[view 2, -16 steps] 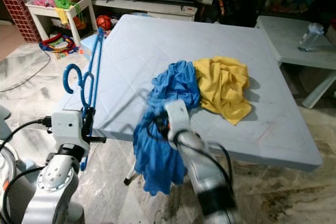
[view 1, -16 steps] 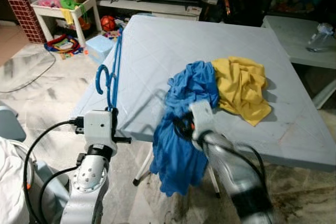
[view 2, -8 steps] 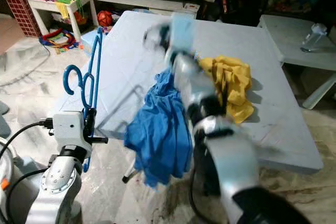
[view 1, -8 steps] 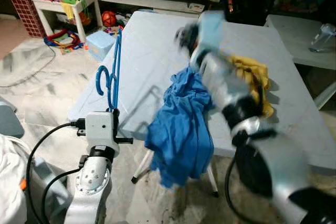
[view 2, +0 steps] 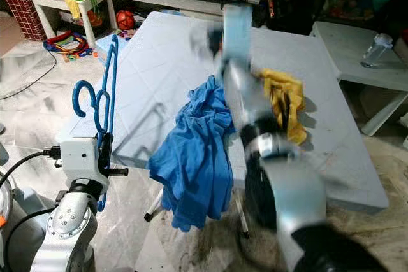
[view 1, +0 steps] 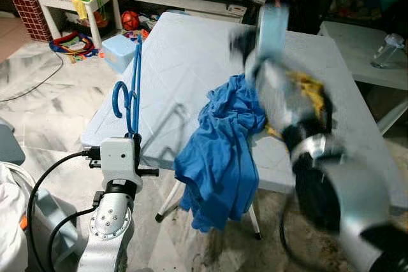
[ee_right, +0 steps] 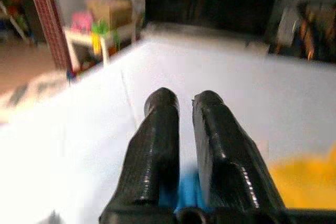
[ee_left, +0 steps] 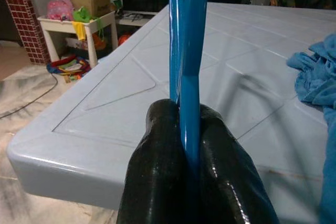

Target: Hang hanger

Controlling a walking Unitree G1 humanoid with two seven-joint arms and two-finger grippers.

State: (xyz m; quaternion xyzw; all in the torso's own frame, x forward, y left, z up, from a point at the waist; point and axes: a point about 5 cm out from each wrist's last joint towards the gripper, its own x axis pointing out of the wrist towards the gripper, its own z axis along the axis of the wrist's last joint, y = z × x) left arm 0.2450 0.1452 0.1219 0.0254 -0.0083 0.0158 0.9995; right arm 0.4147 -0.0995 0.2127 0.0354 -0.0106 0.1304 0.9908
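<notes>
Left gripper (ee_left: 189, 145), fingers clamped on the lower bar of the blue hanger (view 1: 132, 90), holds it upright beside the table's (view 1: 191, 62) near-left corner, long axis vertical, hook (view 1: 121, 97) toward 9 o'clock. Blue shirt (view 1: 223, 151) drapes over the table's near edge at roughly 3 o'clock from the hanger, well apart; yellow garment (view 2: 280, 103) lies beyond it. Right gripper (ee_right: 181, 145), blurred and raised above the table, has its fingers nearly together with nothing between them, the blue shirt visible beyond the gap. The left arm is nearer the hanger.
</notes>
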